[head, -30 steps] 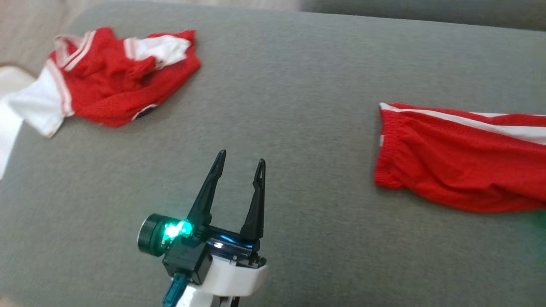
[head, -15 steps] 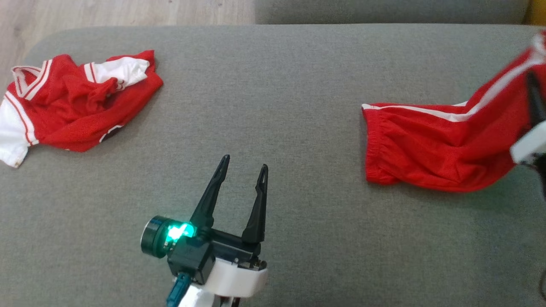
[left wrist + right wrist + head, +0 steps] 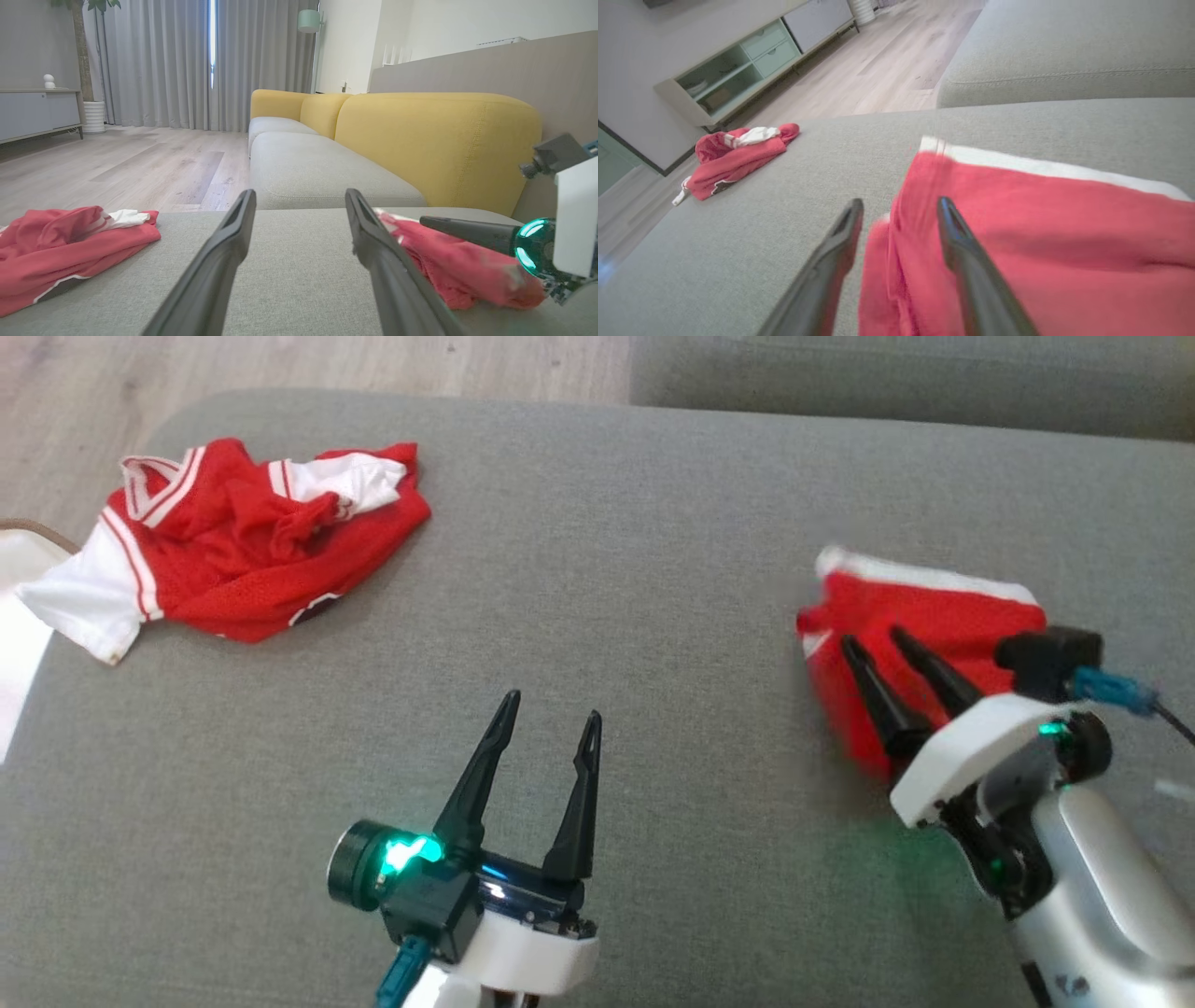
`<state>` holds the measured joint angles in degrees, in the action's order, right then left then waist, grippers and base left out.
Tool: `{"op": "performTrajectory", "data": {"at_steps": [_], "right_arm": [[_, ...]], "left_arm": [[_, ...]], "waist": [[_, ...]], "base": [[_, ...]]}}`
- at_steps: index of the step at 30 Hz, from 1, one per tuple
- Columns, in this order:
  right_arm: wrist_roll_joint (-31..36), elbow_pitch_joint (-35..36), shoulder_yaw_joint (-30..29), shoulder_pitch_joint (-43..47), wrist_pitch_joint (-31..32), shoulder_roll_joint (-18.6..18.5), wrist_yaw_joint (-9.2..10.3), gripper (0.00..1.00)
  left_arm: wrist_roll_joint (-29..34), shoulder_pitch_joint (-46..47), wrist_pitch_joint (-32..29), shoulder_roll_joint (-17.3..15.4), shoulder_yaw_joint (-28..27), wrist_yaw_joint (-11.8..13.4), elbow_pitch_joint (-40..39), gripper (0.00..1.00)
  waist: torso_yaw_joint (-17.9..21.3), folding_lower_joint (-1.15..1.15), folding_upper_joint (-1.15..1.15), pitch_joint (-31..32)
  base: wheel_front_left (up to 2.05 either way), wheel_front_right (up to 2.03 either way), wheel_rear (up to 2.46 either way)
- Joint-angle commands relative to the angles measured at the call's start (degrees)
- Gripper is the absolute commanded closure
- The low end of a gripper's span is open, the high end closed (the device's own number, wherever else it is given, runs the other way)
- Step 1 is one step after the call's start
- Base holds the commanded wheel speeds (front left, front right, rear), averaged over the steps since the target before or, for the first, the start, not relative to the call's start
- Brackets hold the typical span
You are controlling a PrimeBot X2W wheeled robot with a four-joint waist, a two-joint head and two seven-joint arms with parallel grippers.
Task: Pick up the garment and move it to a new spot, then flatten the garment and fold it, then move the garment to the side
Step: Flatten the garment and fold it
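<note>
The right gripper (image 3: 870, 637) (image 3: 899, 203) stands with its two dark fingers parted and pointing up and to the left over the near edge of the red shorts (image 3: 934, 611) (image 3: 1041, 224). In the right wrist view a blurred fold of the red cloth lies in the gap between the fingers, and neither finger visibly presses on it. The shorts lie bunched in a short heap on the right part of the grey sofa seat (image 3: 644, 569), with their white side stripe along the far edge. The left gripper (image 3: 553, 707) (image 3: 300, 193) hovers over bare cushion near the front middle, its fingers spread wide and empty, well apart from the shorts. In the left wrist view the shorts (image 3: 448, 266) show to the right, with the right gripper's finger above them. At the seat's far left corner lies a crumpled red and white jersey (image 3: 252, 551) (image 3: 60, 252) (image 3: 738, 158). Beyond the seat are a wooden floor (image 3: 327, 364) and yellow back cushions (image 3: 420, 140).
</note>
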<state>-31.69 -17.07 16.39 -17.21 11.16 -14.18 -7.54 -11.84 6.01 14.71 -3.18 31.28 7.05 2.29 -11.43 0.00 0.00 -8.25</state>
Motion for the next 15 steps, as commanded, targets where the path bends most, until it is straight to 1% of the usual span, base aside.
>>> {"op": "performTrajectory", "data": {"at_steps": [1,4,7,12,15], "right_arm": [[-0.4,2.9,-0.2,-0.9,-1.9,-0.5,0.05,0.00],[1.3,5.9,-1.7,1.5,-6.8,-1.8,0.05,0.00],[5.7,8.5,-4.2,4.8,-12.1,-4.0,0.05,0.00],[9.2,10.9,-9.6,13.3,-21.5,-3.9,0.05,0.00],[12.2,11.3,-12.3,18.9,-24.9,-2.9,0.05,0.00]], "left_arm": [[-0.3,0.7,0.3,0.3,-1.5,0.0,-1.5,0.00],[-1.0,-0.4,0.3,0.3,-2.5,0.3,-1.7,0.00],[-1.5,-2.5,0.3,0.3,-4.5,0.8,-2.3,0.00],[-0.4,-7.4,0.3,0.1,-8.6,1.3,-2.8,0.00],[0.4,-10.1,0.3,0.1,-10.9,1.3,-4.5,0.00]], "waist": [[-0.4,0.00,0.00,0.7],[-0.4,0.00,0.00,2.3],[0.4,0.00,0.00,4.6],[1.7,0.00,0.00,8.3],[2.2,0.00,0.00,9.6]], "base": [[0.00,0.00,0.00],[0.00,0.00,0.00],[0.00,0.00,0.00],[0.00,0.00,0.00],[0.00,0.00,0.00]]}}
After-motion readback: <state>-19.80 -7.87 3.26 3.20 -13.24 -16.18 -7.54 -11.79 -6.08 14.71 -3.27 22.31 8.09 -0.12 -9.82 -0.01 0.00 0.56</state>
